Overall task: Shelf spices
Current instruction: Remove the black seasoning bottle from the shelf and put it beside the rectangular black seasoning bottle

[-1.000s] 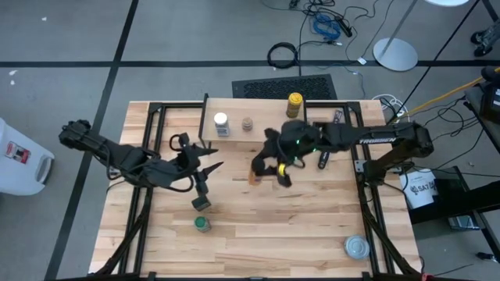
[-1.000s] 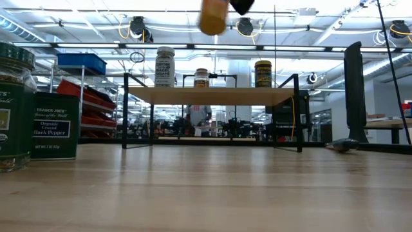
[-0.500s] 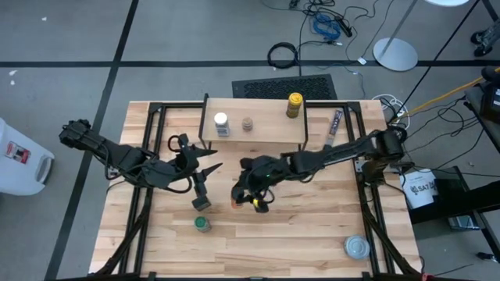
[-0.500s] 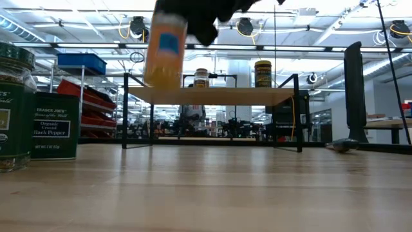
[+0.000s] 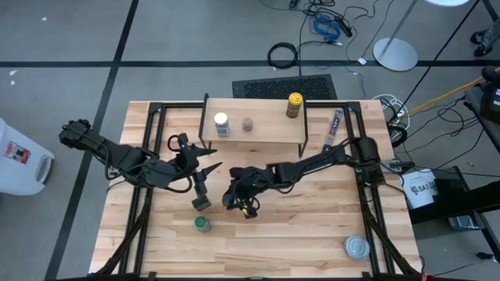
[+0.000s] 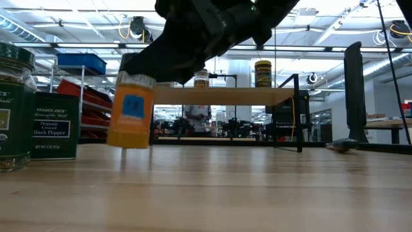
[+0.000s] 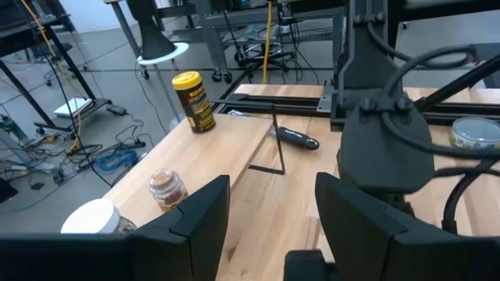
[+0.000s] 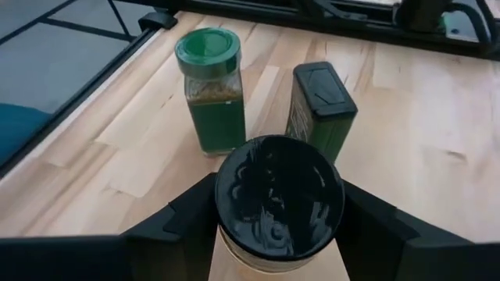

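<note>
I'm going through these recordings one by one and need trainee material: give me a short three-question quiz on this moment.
1. True or false: the right claw grips the orange spice jar.
2. How many jars stand on the shelf?
3. Which two spices stand together on the table near the left claw?
A) green-lidded jar and dark square tin
B) yellow-lidded jar and white-lidded jar

Key:
1. True; its dark cap sits between the fingers in the right wrist view.
2. Three: white-lidded jar, small brownish jar, yellow-lidded jar.
3. A.
</note>
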